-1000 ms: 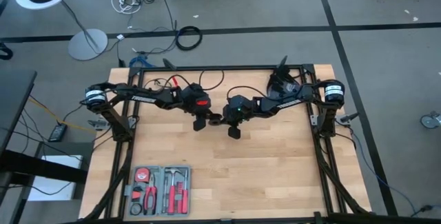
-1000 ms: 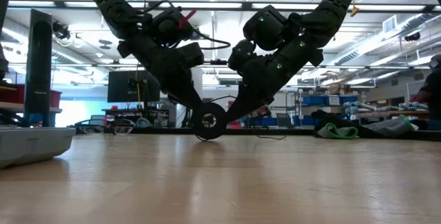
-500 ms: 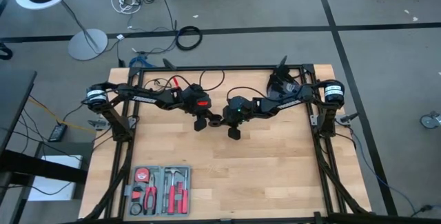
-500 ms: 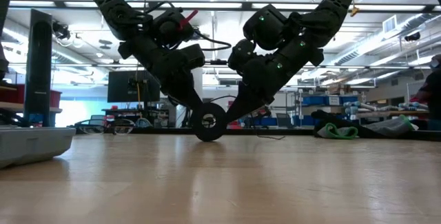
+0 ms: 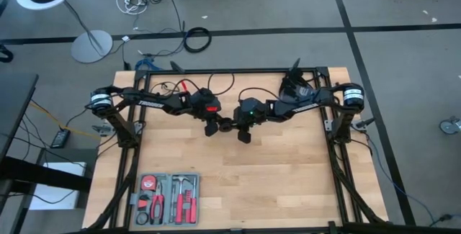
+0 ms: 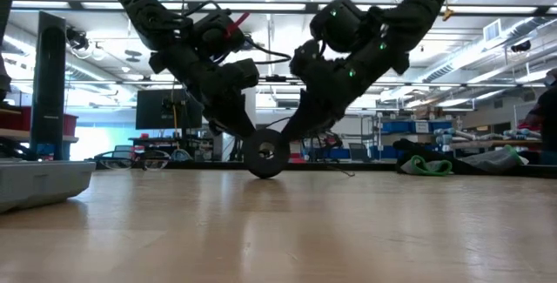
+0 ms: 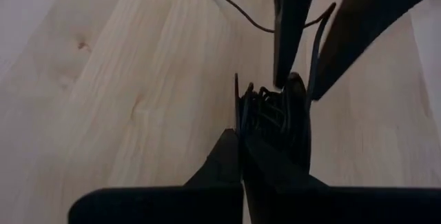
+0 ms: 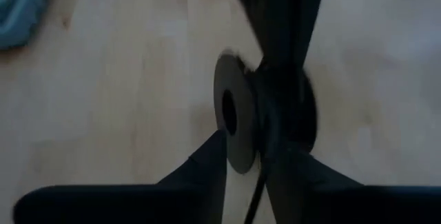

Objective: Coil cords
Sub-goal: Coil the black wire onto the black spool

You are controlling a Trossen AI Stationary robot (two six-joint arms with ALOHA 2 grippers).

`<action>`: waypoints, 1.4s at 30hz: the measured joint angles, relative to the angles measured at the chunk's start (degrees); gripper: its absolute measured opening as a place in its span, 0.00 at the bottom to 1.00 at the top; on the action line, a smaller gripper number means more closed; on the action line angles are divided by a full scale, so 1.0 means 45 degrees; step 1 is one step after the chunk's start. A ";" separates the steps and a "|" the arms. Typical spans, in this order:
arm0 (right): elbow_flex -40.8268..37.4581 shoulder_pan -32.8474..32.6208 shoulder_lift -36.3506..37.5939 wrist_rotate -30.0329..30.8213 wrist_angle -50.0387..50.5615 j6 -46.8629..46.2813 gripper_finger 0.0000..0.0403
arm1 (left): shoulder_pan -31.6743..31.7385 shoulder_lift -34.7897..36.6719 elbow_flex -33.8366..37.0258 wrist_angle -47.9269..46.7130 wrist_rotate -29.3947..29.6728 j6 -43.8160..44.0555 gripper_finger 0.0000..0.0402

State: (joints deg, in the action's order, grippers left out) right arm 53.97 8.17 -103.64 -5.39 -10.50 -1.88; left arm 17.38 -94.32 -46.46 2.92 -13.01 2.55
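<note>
Both arms meet low over the middle of the wooden table [image 5: 288, 176]. The left gripper [image 5: 213, 127] is clenched on the coiled cord [image 7: 265, 110], whose round black puck [image 6: 265, 153] stands on edge on the tabletop. The right gripper [image 5: 232, 124] sits against the same bundle (whether it grips or has let go, I cannot tell). A tool tray [image 5: 168, 199] lies near the table's front left corner.

Black cord [image 7: 265, 110] and black puck [image 6: 265, 154] on a pale wood-grain table [image 5: 288, 176]; red-handled tools in a grey tray [image 5: 168, 199] at 7 o'clock
</note>
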 joint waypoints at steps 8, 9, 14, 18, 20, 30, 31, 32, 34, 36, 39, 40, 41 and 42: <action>0.0031 0.0231 0.1942 0.0386 0.3117 -0.0129 0.32 | 0.0029 0.0087 -0.0005 -0.0216 0.0378 0.0387 0.00; 0.0031 0.0249 0.2199 0.0625 0.3729 -0.0301 0.32 | 0.0029 0.0087 -0.0005 -0.0219 0.0487 0.0510 0.00; 0.0026 0.0260 0.3186 0.1438 0.6324 -0.1543 0.32 | 0.0046 0.0087 -0.0005 -0.0214 0.0874 0.0796 0.00; -0.0032 0.0018 0.3109 0.1996 0.7042 -0.1922 0.32 | 0.0046 0.0087 -0.0005 -0.0173 0.1256 0.1148 0.00; -0.0434 -0.0100 0.3049 0.2306 0.6353 -0.1912 0.32 | 0.0051 0.0087 -0.0005 -0.0070 0.1305 0.1235 0.00; -0.3392 -0.0393 0.2100 0.3177 -0.1203 0.0593 0.33 | 0.0051 0.0073 0.0019 0.0272 0.1246 0.1499 0.00; -0.3450 -0.0413 0.1889 0.3178 -0.1440 0.0650 0.33 | 0.0051 0.0073 0.0019 0.0276 0.1236 0.1513 0.00; -0.3442 -0.0446 0.1691 0.3159 -0.1574 0.0614 0.33 | 0.0051 0.0073 0.0019 0.0292 0.1232 0.1555 0.00; -0.3287 -0.0579 0.1269 0.3041 -0.1540 0.0444 0.33 | 0.0051 0.0073 0.0019 0.0282 0.1203 0.1587 0.00; -0.3124 -0.0821 0.1014 0.2905 -0.1587 0.0433 0.33 | 0.0051 0.0068 0.0023 0.0282 0.1185 0.1587 0.00; -0.2702 -0.1160 0.0711 0.2875 -0.1649 0.0432 0.32 | 0.0051 0.0063 0.0024 0.0311 0.1164 0.1587 0.00; -0.2530 -0.1266 0.0619 0.2875 -0.1633 0.0434 0.32 | 0.0051 0.0068 0.0020 0.0343 0.1164 0.1587 0.00; -0.2357 -0.1347 0.0542 0.2875 -0.1714 0.0439 0.32 | 0.0051 0.0066 0.0006 0.0368 0.1165 0.1587 0.00; -0.2310 -0.1425 0.0530 0.2875 -0.1691 0.0439 0.32 | 0.0051 0.0065 0.0029 0.0322 0.1159 0.1590 0.00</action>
State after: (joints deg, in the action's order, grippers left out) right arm 43.57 1.76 -101.25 7.55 -18.11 0.10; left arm 17.61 -94.03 -46.33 4.37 -7.79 9.71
